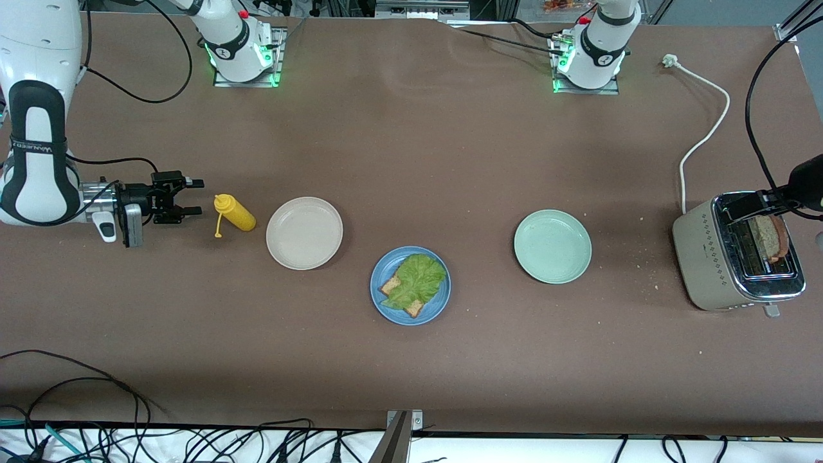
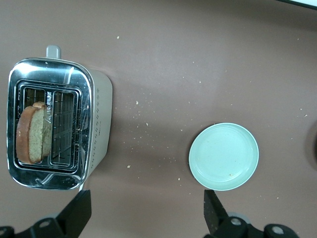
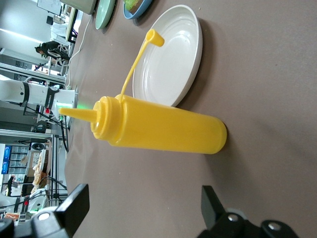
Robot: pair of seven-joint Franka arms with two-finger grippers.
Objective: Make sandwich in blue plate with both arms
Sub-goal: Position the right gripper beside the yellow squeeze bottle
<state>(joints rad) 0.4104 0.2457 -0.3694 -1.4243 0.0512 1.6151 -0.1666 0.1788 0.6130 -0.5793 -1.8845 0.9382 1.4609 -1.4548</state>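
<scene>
The blue plate [image 1: 410, 313] sits near the table's middle, holding a brown bread slice [image 1: 391, 285] with a ruffled green lettuce leaf [image 1: 418, 276] on top. A second bread slice [image 1: 770, 235] stands in a slot of the toaster [image 1: 707, 257]; it also shows in the left wrist view [image 2: 30, 134]. My left gripper [image 1: 755, 204] is open and empty over the toaster, its midpoint [image 2: 143, 215] above bare table beside it. My right gripper [image 1: 193, 196] is open and empty, low beside a yellow squeeze bottle [image 1: 235, 213], which faces it in the right wrist view [image 3: 158, 130]; its midpoint [image 3: 143, 208] is short of the bottle.
A beige plate [image 1: 304, 233] lies between the bottle and the blue plate. A pale green plate [image 1: 552, 246] lies between the blue plate and the toaster. The toaster's white cord [image 1: 704, 138] runs toward the left arm's base. Crumbs dot the table near the toaster.
</scene>
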